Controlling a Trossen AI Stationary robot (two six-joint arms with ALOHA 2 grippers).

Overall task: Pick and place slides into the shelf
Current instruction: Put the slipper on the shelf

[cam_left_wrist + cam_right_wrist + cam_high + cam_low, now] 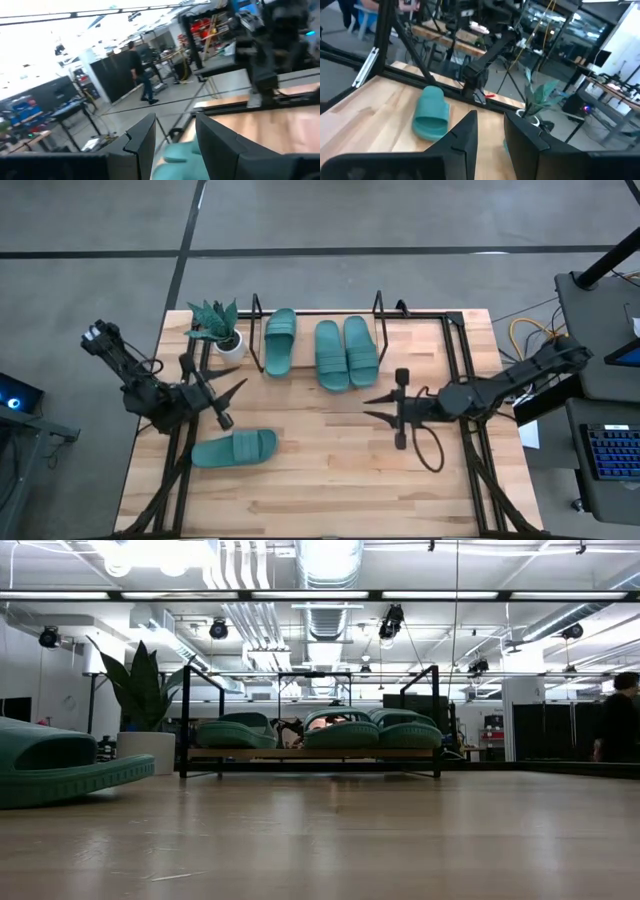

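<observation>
Three teal slides (281, 340) (331, 354) (361, 350) lie soles down side by side on the shelf (310, 753) at the table's far side. Another slide (234, 448) lies flat on the tabletop near the left, and it also shows in the low view (60, 765) and the right wrist view (431, 117). My left gripper (238, 392) hovers open just beyond that slide, fingers pointing toward the table's right; teal (182, 155) shows below its fingers (175, 135). My right gripper (366, 408) hovers open over the table's middle right, pointing left, with nothing between its fingers (490, 125).
A small potted plant (220, 325) stands at the shelf's left end. Black frame rails (455, 350) run along the table's right and far edges. People are in the room beyond the table (137, 65) (620, 725). Bare wood lies between the two grippers.
</observation>
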